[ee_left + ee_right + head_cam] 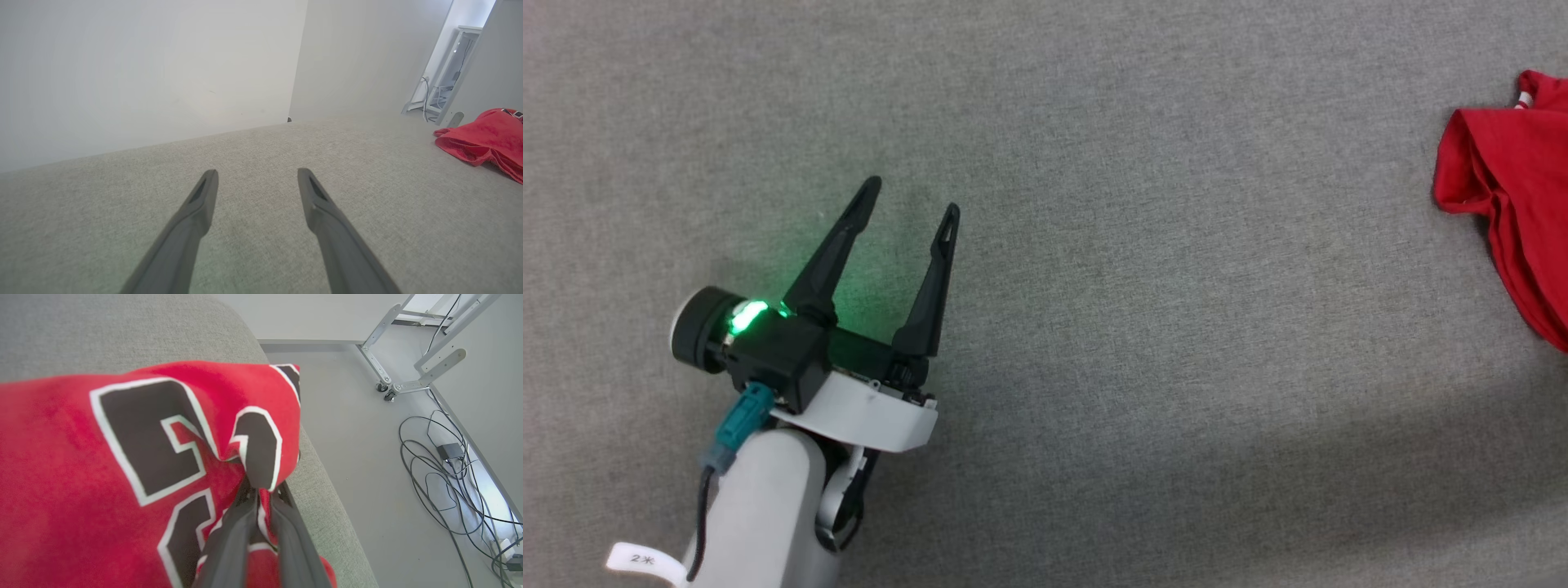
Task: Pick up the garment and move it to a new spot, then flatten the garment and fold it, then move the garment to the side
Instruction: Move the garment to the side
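Grey fabric surface [1094, 122], white wall [122, 61], pale floor [359, 457] — loose cables [449, 451]

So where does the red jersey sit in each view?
Head view: jersey at the right edge, upper half, cut by the frame.
Left wrist view: right edge, mid-height, lying crumpled.
Right wrist view: left and centre, pinched by the right hand.
Shared landmark: the grey fabric surface under it.

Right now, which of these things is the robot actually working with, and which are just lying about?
In the job:
- the garment, pinched in the right gripper
- the left gripper, open over the grey fabric surface

Lying about:
- the tangled cables
- the wheeled metal frame
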